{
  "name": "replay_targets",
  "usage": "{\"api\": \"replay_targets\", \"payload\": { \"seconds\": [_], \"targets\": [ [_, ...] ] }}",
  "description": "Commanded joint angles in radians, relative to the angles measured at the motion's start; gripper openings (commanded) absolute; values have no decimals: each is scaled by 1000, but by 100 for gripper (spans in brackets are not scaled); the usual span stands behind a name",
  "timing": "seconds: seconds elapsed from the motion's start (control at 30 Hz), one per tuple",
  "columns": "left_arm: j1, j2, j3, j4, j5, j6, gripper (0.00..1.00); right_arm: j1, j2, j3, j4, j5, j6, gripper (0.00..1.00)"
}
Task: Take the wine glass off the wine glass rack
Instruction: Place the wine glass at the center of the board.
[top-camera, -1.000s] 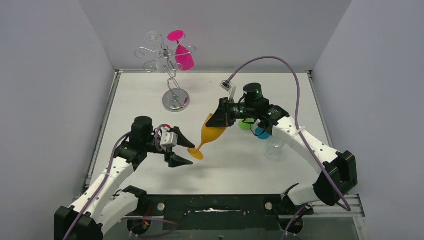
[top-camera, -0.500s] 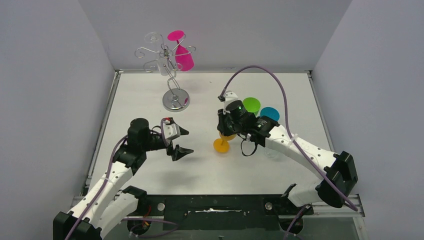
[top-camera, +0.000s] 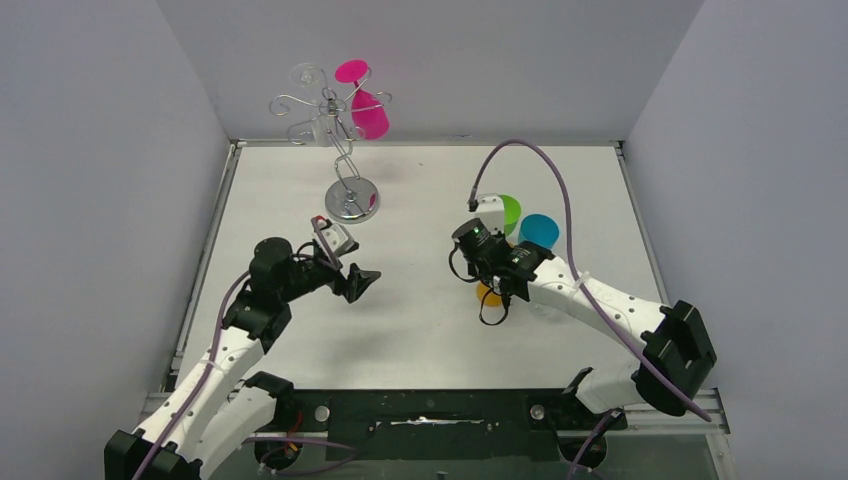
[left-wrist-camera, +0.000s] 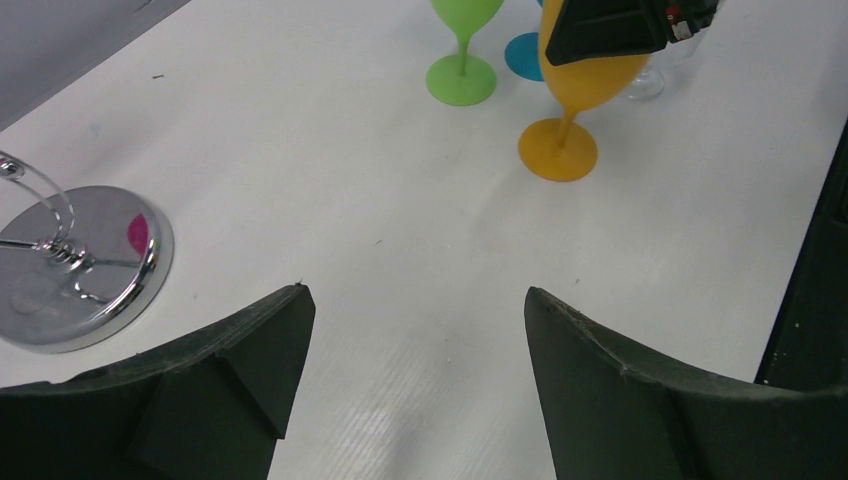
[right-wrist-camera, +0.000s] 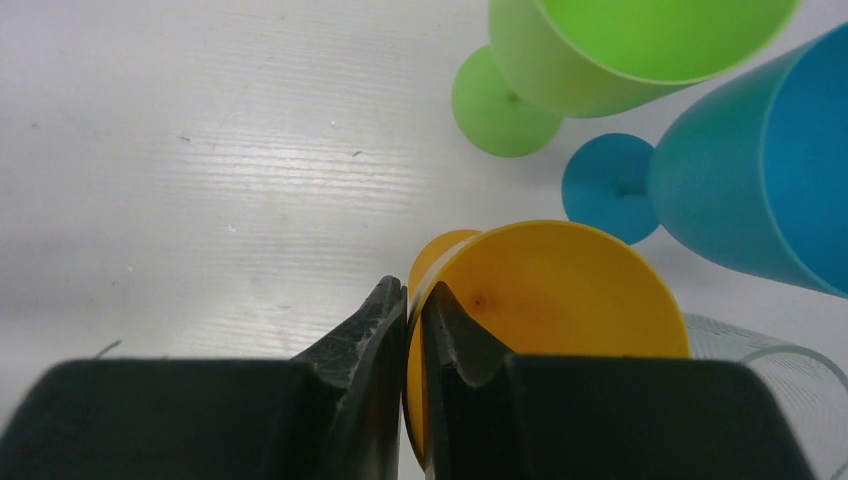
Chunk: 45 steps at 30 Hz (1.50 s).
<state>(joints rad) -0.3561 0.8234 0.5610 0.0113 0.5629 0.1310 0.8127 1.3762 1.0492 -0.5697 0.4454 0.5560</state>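
A second ago the orange glass (right-wrist-camera: 545, 300) was tilting between both arms, its foot at the left gripper (left-wrist-camera: 415, 300). It is now standing upright further right, just near of the green glass (top-camera: 508, 212) and the blue glass (top-camera: 538, 230), with a clear glass (right-wrist-camera: 770, 370) beside it. Its foot seems to be resting on the tabletop (top-camera: 420, 330). The right gripper (right-wrist-camera: 413, 300) is pinching the orange rim, one finger inside the bowl and one outside. The left gripper is standing wide open and empty. It has drawn back from the glass, and its wrist camera is looking across bare surface towards the rack (top-camera: 350, 203).

The rack has not moved. It is standing at the far left, well apart from the orange glass, and a pink glass (top-camera: 368, 115) is hanging upside down from its right arm.

The tabletop is white and matt, showing a few small scuffs. Pale grey walls are closing it in at the left, far and right. A black rail is running along the near edge, where the arms are bolted.
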Motion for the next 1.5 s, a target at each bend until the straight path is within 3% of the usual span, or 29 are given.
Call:
{"api": "replay_targets", "payload": {
  "seconds": [0.0,0.23,0.53,0.67,0.77,1.03,1.17,1.37,1.47],
  "targets": [
    [5,-31,15,78,-58,-14,78,1,-55,5,1,149,53,6],
    [4,-40,6,117,-208,-91,78,-6,-45,2,0,123,71,14],
    [4,-38,37,107,-372,-162,79,-6,-53,12,-38,188,76,15],
    [5,-41,58,107,-391,-186,79,-6,-45,21,-56,190,78,25],
    [5,-36,89,92,-474,-297,79,-6,-50,39,-73,200,81,34],
    [5,-4,279,-2,-646,-356,79,-6,-139,68,-36,163,65,55],
    [8,56,408,-74,-805,-434,79,-7,-206,44,18,135,70,59],
    [47,191,628,-221,-872,-520,79,-12,-298,-15,59,131,113,67],
    [119,322,817,-383,-820,-561,79,-16,-328,-26,56,117,123,68]
  ]
}}
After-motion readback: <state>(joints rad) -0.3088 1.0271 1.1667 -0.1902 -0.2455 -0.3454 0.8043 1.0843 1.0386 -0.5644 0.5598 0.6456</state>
